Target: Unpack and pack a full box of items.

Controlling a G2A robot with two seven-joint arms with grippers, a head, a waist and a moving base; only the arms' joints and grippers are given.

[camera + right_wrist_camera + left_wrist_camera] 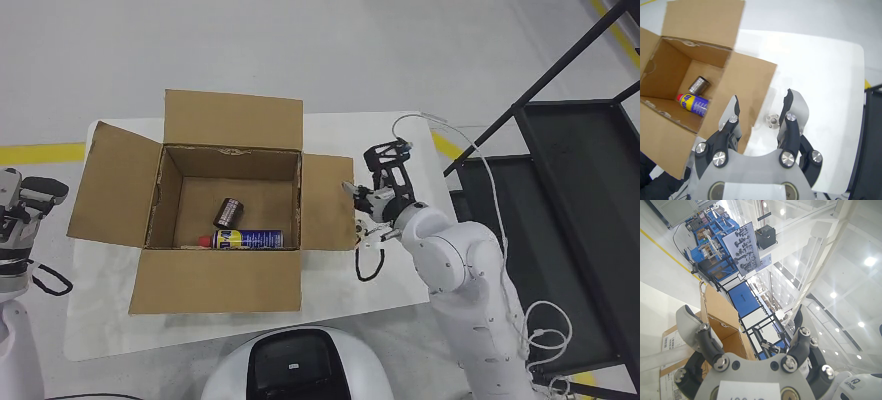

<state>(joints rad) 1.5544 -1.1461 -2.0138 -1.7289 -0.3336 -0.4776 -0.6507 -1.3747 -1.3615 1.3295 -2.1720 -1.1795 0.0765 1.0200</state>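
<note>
An open cardboard box (232,280) stands in the middle of the white table (400,140), all flaps folded out. On its floor lie a blue and yellow spray can (246,239) (694,104) and a short metal cylinder (228,211) (699,85). My right gripper (358,212) (762,103) is open at the outer edge of the box's right flap (745,91), one finger over the flap, the other over the table. My left gripper (30,198) (744,315) is open and holds nothing, off the table's left side, tilted up toward the ceiling, the box (723,313) beside it.
A round metal fitting (773,121) sits on the tabletop beside my right fingers. A black metal rack (560,200) stands close to the table's right side. A yellow floor line (40,153) runs behind the left corner. Mostly bare tabletop lies right of the box.
</note>
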